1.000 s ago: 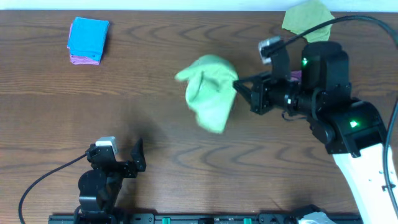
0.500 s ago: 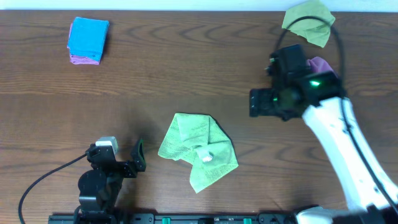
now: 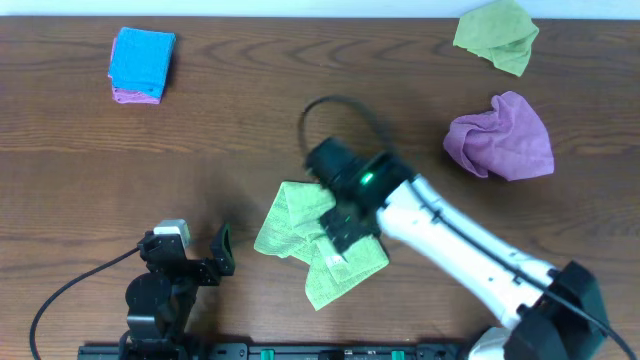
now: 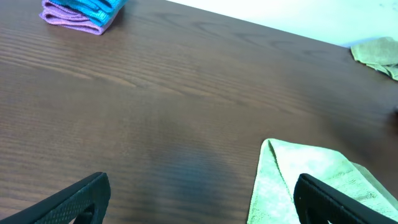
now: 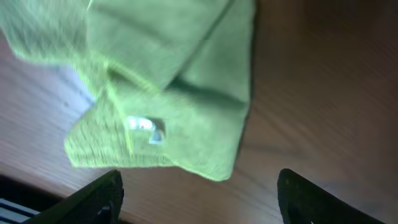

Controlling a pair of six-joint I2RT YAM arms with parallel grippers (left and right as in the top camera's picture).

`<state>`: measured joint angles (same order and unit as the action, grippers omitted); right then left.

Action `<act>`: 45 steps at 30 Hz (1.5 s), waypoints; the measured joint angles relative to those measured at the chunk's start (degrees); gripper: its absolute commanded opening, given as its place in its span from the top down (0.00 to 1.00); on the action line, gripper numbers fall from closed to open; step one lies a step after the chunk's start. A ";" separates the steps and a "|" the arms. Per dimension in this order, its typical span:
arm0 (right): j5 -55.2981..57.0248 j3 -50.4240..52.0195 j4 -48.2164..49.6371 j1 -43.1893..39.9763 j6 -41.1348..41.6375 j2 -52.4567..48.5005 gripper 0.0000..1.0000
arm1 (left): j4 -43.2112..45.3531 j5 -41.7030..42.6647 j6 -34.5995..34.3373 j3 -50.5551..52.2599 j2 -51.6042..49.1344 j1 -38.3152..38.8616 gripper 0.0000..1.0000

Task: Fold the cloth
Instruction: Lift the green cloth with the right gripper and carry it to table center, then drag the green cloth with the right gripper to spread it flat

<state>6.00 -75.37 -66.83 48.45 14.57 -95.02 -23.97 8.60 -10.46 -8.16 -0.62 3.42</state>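
Two sets of jaws stand wide apart, gripping nothing. The right jaws hover just over the cloth [image 3: 290, 225], which lies crumpled on the counter [image 3: 200, 130] near its front middle, its white tag [image 5: 146, 127] facing up. The left jaws sit low to the cloth's left, clear of it.

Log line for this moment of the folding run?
stage: not yet folded | cloth: crumpled on table, tag showing | right gripper: open above cloth, no grip | left gripper: open, apart from cloth
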 measured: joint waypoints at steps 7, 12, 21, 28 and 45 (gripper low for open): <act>8.13 7.82 7.41 10.73 3.87 -0.04 0.36 | -0.02 0.00 0.00 0.00 0.00 0.00 0.05; 9.66 12.90 14.69 12.11 5.40 -0.07 0.48 | -0.02 0.00 0.00 0.00 0.00 0.00 0.05; 5.73 18.88 20.59 12.66 5.57 -0.07 0.42 | 0.00 0.00 0.00 0.00 0.00 0.00 0.05; 4.52 21.92 25.05 12.68 5.57 -0.07 0.40 | -0.02 0.00 0.00 0.00 0.00 0.00 0.05; 4.96 23.45 26.14 12.68 5.57 -0.07 0.45 | -0.02 0.00 0.00 0.00 0.00 0.00 0.05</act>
<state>10.96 -51.92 -40.69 61.12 20.14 -95.09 -23.99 8.60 -10.46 -8.16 -0.62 3.42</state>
